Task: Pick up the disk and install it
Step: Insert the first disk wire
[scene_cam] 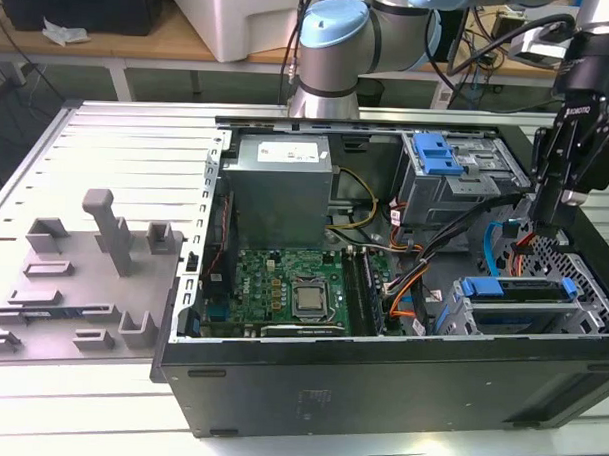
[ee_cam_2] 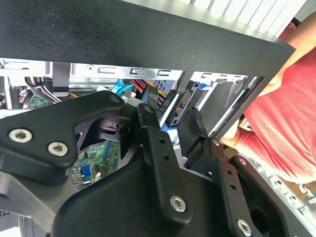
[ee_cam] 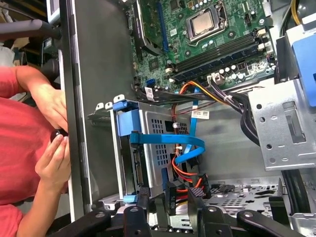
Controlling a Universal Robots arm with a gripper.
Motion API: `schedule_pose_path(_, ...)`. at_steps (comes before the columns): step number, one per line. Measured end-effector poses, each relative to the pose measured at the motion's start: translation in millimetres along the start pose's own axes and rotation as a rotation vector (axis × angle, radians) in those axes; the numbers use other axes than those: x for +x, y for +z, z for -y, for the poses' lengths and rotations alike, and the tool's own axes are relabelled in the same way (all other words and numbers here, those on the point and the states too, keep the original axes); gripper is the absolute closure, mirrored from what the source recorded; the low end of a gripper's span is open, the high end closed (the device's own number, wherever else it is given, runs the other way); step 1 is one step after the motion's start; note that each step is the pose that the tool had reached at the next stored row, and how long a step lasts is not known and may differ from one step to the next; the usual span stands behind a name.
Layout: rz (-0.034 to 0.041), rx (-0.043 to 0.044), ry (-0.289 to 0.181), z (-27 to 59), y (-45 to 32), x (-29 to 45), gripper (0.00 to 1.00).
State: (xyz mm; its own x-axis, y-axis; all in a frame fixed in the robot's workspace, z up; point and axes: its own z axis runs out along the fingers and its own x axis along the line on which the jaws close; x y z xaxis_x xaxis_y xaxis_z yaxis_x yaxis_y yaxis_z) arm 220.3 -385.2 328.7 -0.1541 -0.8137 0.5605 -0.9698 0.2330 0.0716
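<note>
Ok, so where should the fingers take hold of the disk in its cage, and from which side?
Likely the blue carrier bracket, coming from above: the disk sits inside the silver cage, so that long blue rail is its exposed part. Cables crowd the end near the gripper.

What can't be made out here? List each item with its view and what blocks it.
- Label of the disk: exterior view, the cage covers its face.
- What the person's hands hold: first wrist view, the case edge cuts it off.
- Most of the motherboard: second wrist view, the tool blocks it.
</note>
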Motion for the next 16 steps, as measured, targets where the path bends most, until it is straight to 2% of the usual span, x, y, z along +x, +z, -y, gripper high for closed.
schedule_pose_path(12, -0.0001, 0.0001, 0.0, 0.4, 3.9, -2.3, 0.58)
schedule_pose_path(13, -0.0001, 0.0, 0.0, 0.4, 4.1, -2.5, 0.64)
schedule_pose_path(14, 0.0, 0.0, 0.0, 0.4, 4.3, -2.6, 0.64)
schedule_pose_path(15, 0.0, 0.0, 0.0, 0.4, 4.5, -2.7, 0.71)
schedule_pose_path(16, 0.0, 0.0, 0.0, 0.5, 4.6, -2.8, 0.71)
